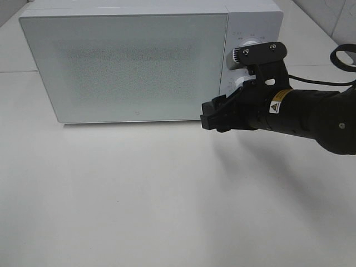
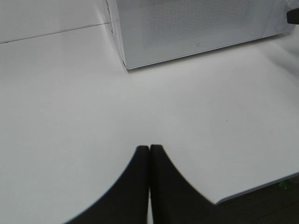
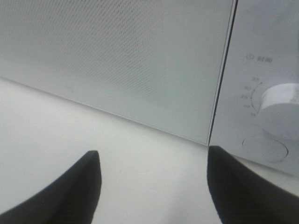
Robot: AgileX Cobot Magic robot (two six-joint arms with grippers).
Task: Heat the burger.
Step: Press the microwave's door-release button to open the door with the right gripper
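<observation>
The burger is out of view in all three frames. A white microwave [image 1: 128, 67] stands at the back of the table with its frosted door [image 3: 117, 56] closed. My right gripper [image 1: 210, 117] hangs just in front of the door's lower right corner, beside the control panel. In the right wrist view that gripper [image 3: 153, 152] is open, with nothing between its dark fingers. My left gripper [image 2: 149, 147] is shut and empty, low over the bare tabletop, some way in front of the microwave [image 2: 187, 28]. The left gripper does not show in the exterior high view.
The control panel carries a timer knob [image 3: 280, 100] and a round button [image 3: 265, 148] below it. A black cable [image 1: 345, 55] loops at the far right. White tabletop [image 1: 139, 194] stretches in front of the microwave, and its near edge [image 2: 257, 186] shows in the left wrist view.
</observation>
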